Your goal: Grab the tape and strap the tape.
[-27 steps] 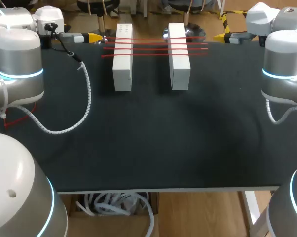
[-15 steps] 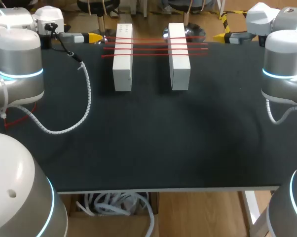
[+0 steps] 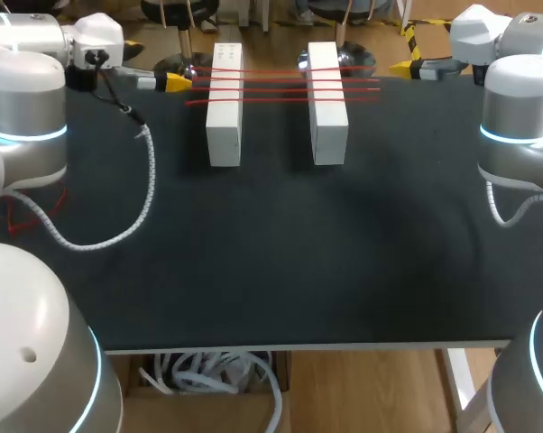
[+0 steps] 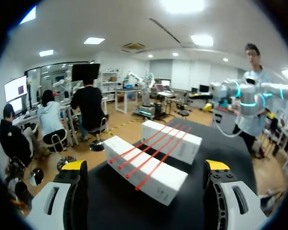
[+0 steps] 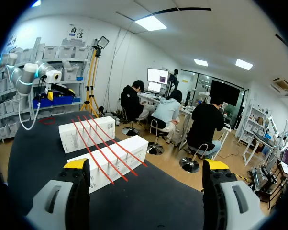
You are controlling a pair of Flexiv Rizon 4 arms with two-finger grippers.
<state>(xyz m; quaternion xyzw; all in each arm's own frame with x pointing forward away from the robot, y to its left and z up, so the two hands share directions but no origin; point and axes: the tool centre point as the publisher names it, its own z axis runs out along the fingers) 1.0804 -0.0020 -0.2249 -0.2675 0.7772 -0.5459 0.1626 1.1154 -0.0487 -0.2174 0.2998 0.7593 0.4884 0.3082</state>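
You have two long white boxes on the table: the left box [image 3: 224, 113] and the right box [image 3: 327, 108]. They lie side by side toward the far edge, parallel, with a gap between them. Both are closed, so you cannot tell what is inside. The tape [image 3: 276, 86] is four thin red strands laid across the tops of both boxes. The strands bridge the gap and stick out a little past each box's outer side.

Your left gripper [image 3: 175, 82] sits low at the far left of the table, just beside the strands' left ends and not touching them. In its wrist view the yellow-tipped fingers [image 4: 74, 166] stand wide apart with nothing clamped, and the boxes lie ahead of them. Your right gripper [image 3: 400, 66] hangs at the far right edge, near the strands' right ends. Its fingers [image 5: 77, 164] are likewise spread, holding nothing, and the boxes lie ahead toward the one side.

The table [image 3: 280, 262] is covered in black. A white coiled cable [image 3: 150, 189] from your left arm [image 3: 23, 99] droops over its left part.
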